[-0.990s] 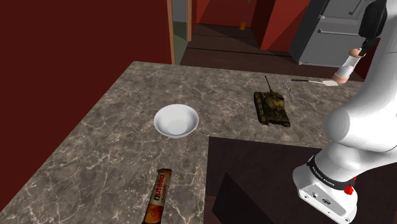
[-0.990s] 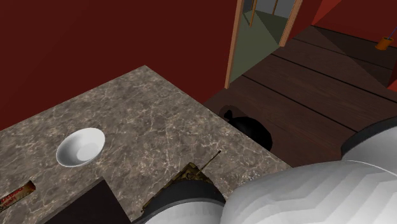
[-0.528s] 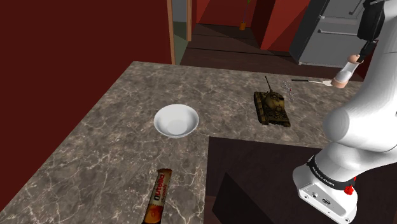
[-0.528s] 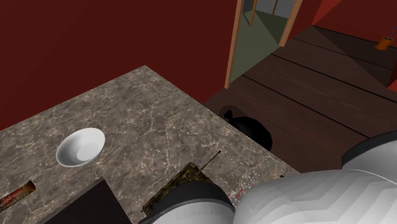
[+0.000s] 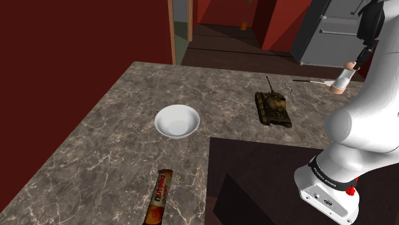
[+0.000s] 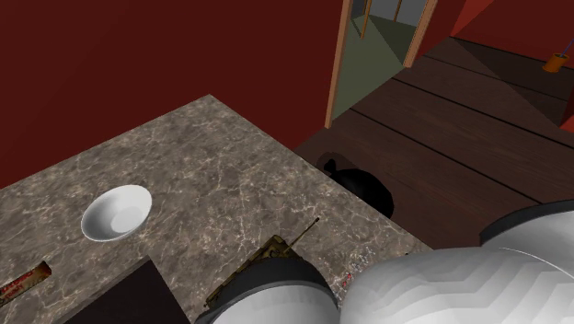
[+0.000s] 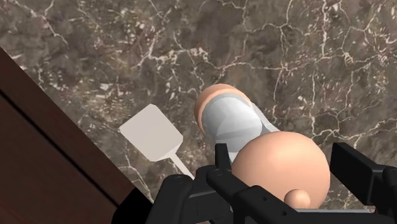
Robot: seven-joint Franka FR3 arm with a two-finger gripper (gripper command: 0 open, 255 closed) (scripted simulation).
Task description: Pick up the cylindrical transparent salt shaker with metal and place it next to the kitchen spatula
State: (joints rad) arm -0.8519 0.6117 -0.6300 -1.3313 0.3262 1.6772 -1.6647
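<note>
The salt shaker (image 5: 342, 78) has a pale whitish body and peach-coloured ends. It hangs tilted above the far right of the marble counter (image 5: 128, 121) in the shoulder view, with my gripper (image 5: 356, 61) shut on its upper end. In the wrist view the shaker (image 7: 236, 121) is clasped between the black fingers (image 7: 364, 179) of the gripper (image 7: 286, 173), its far end pointing down at the counter. The spatula (image 5: 314, 81) lies flat just below it; its white blade (image 7: 151, 134) is beside the shaker, close to the counter's edge.
A camouflage toy tank (image 5: 273, 107) stands near the spatula. A white bowl (image 5: 177, 121) sits mid-counter and a red-orange snack packet (image 5: 160, 196) lies near the front. The dark stand (image 5: 256, 179) is at lower right. Dark wood floor (image 7: 38, 159) lies beyond the counter edge.
The held shaker has sunk a little toward the spatula's blade end and shifted slightly to the shoulder view's left. The grip stays shut on it.
</note>
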